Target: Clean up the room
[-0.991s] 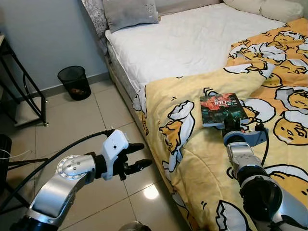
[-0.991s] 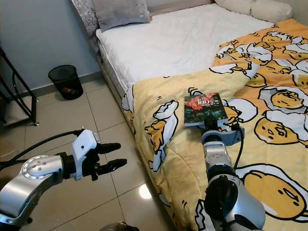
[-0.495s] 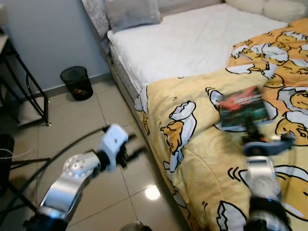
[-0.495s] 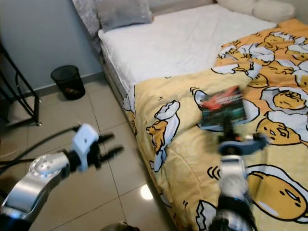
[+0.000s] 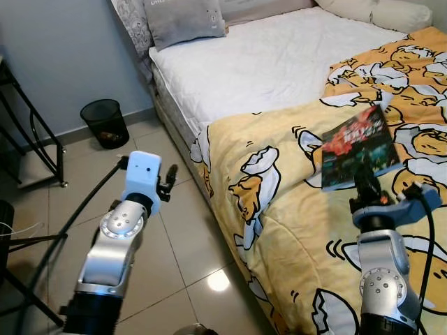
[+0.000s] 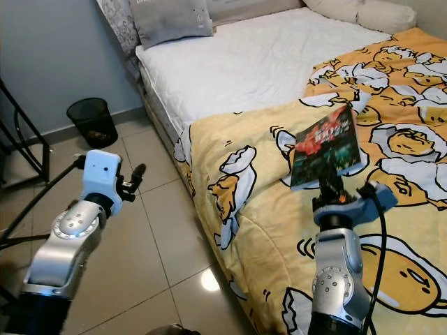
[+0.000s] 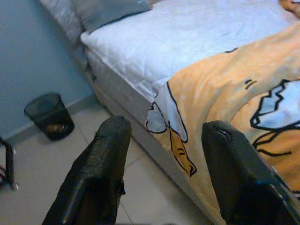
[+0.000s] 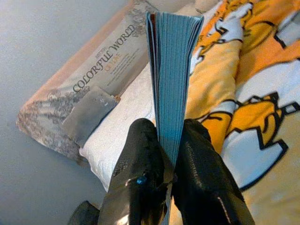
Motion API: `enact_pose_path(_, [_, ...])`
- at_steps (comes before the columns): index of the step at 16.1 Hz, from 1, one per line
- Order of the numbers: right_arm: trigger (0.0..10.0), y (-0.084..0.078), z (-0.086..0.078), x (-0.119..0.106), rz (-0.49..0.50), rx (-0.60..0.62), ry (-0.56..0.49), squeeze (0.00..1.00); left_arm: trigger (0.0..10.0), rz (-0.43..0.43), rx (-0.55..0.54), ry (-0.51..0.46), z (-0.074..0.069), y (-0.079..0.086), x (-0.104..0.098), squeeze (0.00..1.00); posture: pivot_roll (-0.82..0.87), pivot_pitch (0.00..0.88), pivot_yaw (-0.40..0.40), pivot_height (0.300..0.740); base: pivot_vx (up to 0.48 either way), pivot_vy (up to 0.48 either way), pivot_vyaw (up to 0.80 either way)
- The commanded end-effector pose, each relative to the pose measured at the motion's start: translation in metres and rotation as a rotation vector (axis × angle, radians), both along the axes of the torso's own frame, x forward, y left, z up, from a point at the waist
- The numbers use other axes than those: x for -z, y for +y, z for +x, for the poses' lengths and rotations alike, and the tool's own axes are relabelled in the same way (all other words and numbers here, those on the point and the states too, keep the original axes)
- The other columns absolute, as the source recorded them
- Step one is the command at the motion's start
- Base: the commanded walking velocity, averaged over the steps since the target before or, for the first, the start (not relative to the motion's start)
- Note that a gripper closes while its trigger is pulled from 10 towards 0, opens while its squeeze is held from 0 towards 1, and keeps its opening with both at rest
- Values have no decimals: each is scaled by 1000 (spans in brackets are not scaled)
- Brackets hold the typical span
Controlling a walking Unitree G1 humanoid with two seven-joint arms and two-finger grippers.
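A book [image 5: 356, 145] with a dark red and teal cover is held tilted up above the yellow cartoon blanket [image 5: 279, 209], and my right gripper [image 5: 366, 183] is shut on its lower edge. In the right wrist view the book's page edge [image 8: 172, 70] stands pinched between the two black fingers [image 8: 140, 159]. My left gripper [image 7: 164, 154] is open and holds nothing. It hangs over the tiled floor beside the bed, pointing toward the bed corner, and its arm [image 5: 119, 230] rises at the left.
The bed's white mattress [image 5: 272, 63] carries a grey pillow [image 5: 185, 19] at its head. A black mesh waste bin [image 5: 105, 122] stands against the blue-grey wall. A black metal rack [image 5: 31, 139] is at the far left. Tiled floor [image 5: 181, 244] lies between.
My right gripper has lifted the book off the blanket and tilted it upright. My left arm has swung from pointing right to pointing forward toward the bed.
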State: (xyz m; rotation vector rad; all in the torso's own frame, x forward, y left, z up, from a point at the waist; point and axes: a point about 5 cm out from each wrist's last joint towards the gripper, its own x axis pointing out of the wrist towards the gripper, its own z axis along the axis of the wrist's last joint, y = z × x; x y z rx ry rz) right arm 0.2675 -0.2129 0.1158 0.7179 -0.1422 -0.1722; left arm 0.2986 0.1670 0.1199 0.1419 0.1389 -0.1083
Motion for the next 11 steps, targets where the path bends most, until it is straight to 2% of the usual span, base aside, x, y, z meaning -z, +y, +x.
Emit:
enact_pose_path(1, [0, 13, -1, -5, -17, -30, -12, 0, 10000, -56, -35, -18, 0, 5, -2, 0, -40, 0, 76, 740, 0, 0, 0])
enact_pose_path(3, [0, 14, -2, -6, -47, -34, -2, 0, 10000, -138, -68, -51, 1, 7, -4, 0, -40, 0, 74, 740, 0, 0, 0])
enact_pose_path(5, [0, 15, -4, -5, -53, -30, 13, 0, 10000, -136, -110, -44, 0, 9, -1, 0, -44, 0, 76, 740, 0, 0, 0])
enact_pose_path(8, [0, 19, -6, -4, -57, -36, 24, 0, 10000, -200, -111, -36, -1, 8, 3, 0, -49, 0, 78, 740, 0, 0, 0])
enact_pose_path(11, [0, 20, -7, -4, -61, -39, 28, 0, 10000, -180, -103, -67, -4, 7, 2, 0, -51, 0, 79, 740, 0, 0, 0])
